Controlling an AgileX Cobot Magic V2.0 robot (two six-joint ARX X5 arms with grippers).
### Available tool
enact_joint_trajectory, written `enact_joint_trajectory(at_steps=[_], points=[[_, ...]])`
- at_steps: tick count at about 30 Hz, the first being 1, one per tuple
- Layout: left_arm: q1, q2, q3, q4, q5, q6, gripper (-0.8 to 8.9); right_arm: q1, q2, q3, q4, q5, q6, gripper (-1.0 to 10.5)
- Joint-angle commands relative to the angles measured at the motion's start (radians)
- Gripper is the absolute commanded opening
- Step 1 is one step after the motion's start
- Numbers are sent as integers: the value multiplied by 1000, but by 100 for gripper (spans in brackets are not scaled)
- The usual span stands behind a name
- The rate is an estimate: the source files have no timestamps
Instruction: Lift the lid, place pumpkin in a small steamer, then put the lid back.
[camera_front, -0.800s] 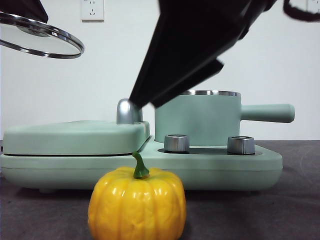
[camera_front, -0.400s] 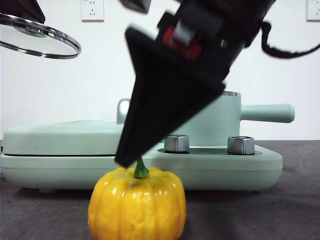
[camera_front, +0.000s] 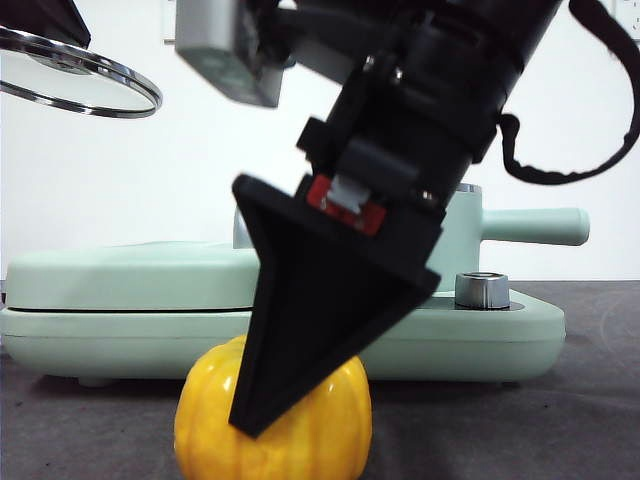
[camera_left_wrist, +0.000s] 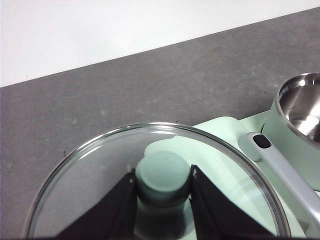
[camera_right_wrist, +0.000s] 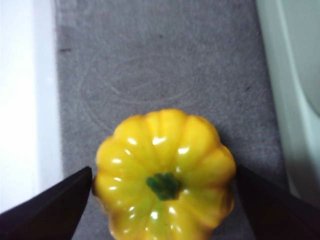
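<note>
The pumpkin (camera_front: 205, 435) stands on the dark table in front of the appliance, glossy yellow-orange with a green stem. My right gripper (camera_front: 285, 400) is low over it. In the right wrist view its jaws are open, one on each side of the pumpkin (camera_right_wrist: 170, 145), and the gripper (camera_right_wrist: 164, 172) is centred above the stem. My left gripper (camera_left_wrist: 162, 175) is shut on the mint-green knob of the glass lid (camera_left_wrist: 85, 180). It holds the lid (camera_front: 80, 85) high at the left. The small steamer (camera_left_wrist: 302, 107) stands open; in the front view only its handle (camera_front: 535, 225) and a strip of its side show past the arm.
The wide mint-green appliance base (camera_front: 100, 325) with its flat grill cover (camera_front: 140, 268) and a steel knob (camera_front: 481, 290) stands just behind the pumpkin. The right arm hides the middle of the front view. Bare dark table (camera_front: 580, 430) lies at the front right.
My right gripper has come down from above the appliance to the pumpkin, and its jaws now stand on either side of it. The lid has stayed held high at the left.
</note>
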Motion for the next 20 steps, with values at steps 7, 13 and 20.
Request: enact_joint_trajectory(at_steps=[7, 13, 20], points=[[-2, 3, 16, 34, 4, 11, 10, 14, -14, 20, -95, 7, 75, 262], [-2, 3, 16, 34, 4, 11, 10, 9, -130, 25, -205, 15, 188, 263], [-2, 3, 16, 34, 4, 11, 10, 9, -269, 26, -351, 33, 365, 265]])
